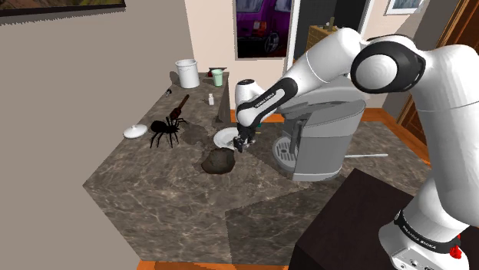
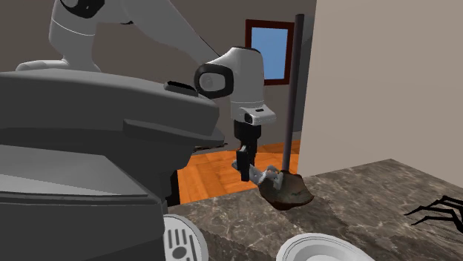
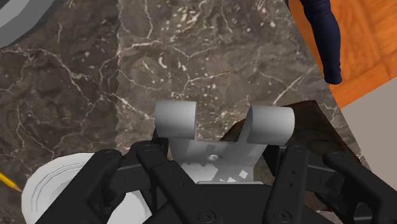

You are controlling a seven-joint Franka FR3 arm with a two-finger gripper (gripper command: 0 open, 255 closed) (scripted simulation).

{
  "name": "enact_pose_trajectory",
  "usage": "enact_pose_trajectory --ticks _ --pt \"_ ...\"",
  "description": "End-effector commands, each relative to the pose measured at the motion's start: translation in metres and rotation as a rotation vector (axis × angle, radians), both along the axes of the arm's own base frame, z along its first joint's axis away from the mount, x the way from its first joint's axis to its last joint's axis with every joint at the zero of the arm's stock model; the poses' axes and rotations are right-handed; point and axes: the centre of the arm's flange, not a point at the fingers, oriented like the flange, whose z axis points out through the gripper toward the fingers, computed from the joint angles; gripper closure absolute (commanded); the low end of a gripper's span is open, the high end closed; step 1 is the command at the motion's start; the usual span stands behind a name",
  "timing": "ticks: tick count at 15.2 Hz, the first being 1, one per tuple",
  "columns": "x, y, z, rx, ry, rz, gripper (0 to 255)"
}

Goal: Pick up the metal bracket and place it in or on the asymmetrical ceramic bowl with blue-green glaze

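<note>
The gripper (image 3: 219, 167) is clamped on the grey bracket (image 3: 216, 145) and holds it clear of the desk (image 3: 95, 76), just beside the dark brown bowl (image 2: 288, 193). The bowl sits near the desk's edge, so a release short of it could drop the bracket to the floor (image 3: 375, 38). A narrow hold might also let it twist. The second exterior view shows the bracket close to the bowl's rim, while the wrist view shows the fingers on its flat middle.

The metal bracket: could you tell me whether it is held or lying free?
Held: the fingers clasp the grey bracket between them, beside the dark bowl.
</note>
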Motion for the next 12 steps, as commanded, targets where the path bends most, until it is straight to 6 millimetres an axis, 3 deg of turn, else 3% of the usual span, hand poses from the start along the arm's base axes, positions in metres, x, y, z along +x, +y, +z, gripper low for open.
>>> enact_pose_trajectory --ticks 1,9,12 --pt "0.016 0.019 -0.001 0.000 0.000 -0.001 255" --pt "0.083 0.097 -0.008 0.000 0.000 -0.001 255" --pt "0.083 0.097 -0.024 0.000 0.000 0.000 255"
